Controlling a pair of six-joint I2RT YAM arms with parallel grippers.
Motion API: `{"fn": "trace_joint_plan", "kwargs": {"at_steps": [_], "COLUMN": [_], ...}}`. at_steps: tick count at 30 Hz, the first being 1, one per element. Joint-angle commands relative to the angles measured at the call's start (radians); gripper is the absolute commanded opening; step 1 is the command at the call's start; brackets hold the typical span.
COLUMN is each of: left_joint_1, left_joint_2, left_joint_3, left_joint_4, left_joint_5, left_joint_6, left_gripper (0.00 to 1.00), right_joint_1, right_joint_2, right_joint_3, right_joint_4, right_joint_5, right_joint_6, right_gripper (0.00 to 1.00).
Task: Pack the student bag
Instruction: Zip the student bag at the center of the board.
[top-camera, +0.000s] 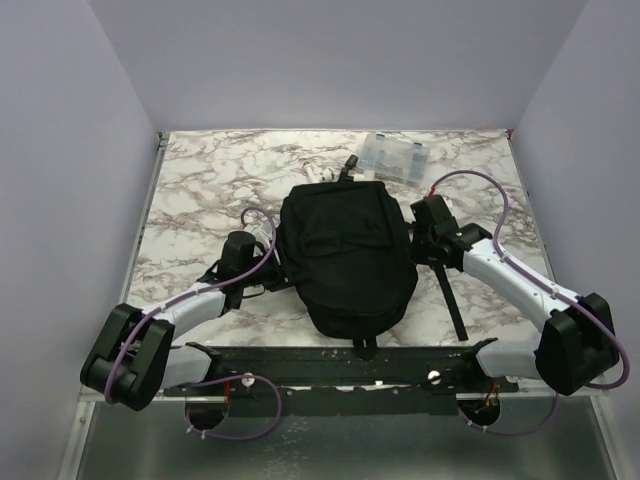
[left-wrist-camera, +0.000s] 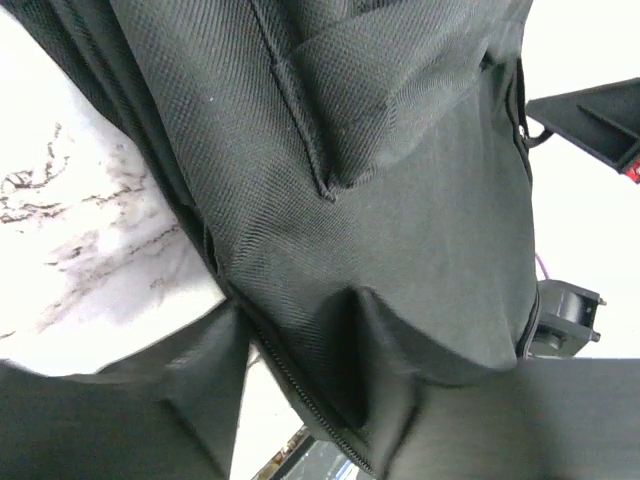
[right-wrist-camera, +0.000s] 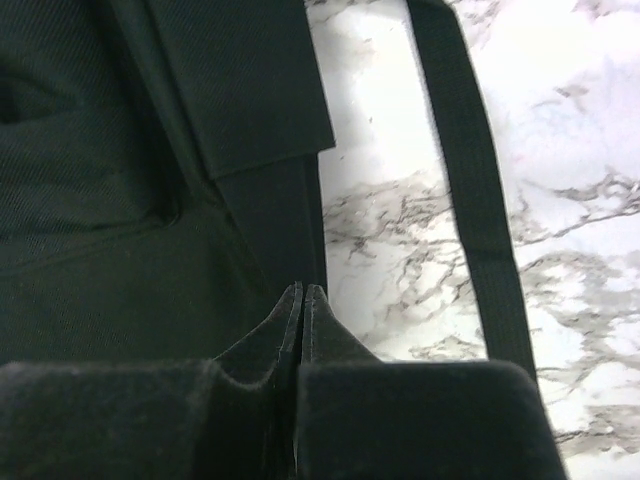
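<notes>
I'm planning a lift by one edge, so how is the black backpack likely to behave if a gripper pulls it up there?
The student bag would probably sag rather than lift flat: its woven fabric creases and folds in the left wrist view. The loose strap trailing on the marble table would likely drag. The textured weave should not be slippery.

Even, soft overhead light fills the top view; the marble surface (top-camera: 200, 190) reads bright with only faint shadows beside the black student bag (top-camera: 345, 255), whose fabric loses detail in darkness. In both wrist views the marble is overexposed to near white; the nearest hand parts are blurred and dim; the left wrist view shows sharp fabric weave mid-frame.
</notes>
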Motion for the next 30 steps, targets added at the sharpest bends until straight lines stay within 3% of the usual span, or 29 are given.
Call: {"fn": "trace_joint_plan", "kwargs": {"at_steps": [1,7,13,20,24,30], "left_joint_1": [-0.016,-0.050,-0.060,-0.069,-0.072,-0.072], "left_joint_2": [0.019,-0.037,-0.104,-0.126,-0.152,-0.194], "left_joint_3": [-0.001,-0.081,-0.120,-0.116,-0.126,-0.110], "left_joint_4": [0.110,0.186,0.199,0.200,0.198,0.151], "left_joint_5": [-0.032,-0.211,-0.331,-0.357,-0.356,-0.352], "left_joint_6": [-0.046,-0.109,-0.142,-0.134,-0.116,-0.083], "left_gripper": [0.37,0.00,0.00,0.00,0.00,0.00], "right_joint_1": [-0.001,-0.001,-0.001,0.000,-0.001,0.001], "right_joint_2": [-0.075,-0.294,-0.382,-0.402,-0.395,-0.417], "right_joint_3": [0.007,-0.008,-0.082,-0.174,-0.166,-0.236], "right_joint_4": [-0.100,-0.231,-0.348,-0.233,-0.213,-0.108], "right_joint_5": [-0.152,-0.196,-0.333,-0.752,-0.749,-1.065], "right_joint_6": [0.017,0.117,0.165,0.119,0.091,0.110], "right_gripper": [0.01,0.01,0.00,0.00,0.00,0.01]}}
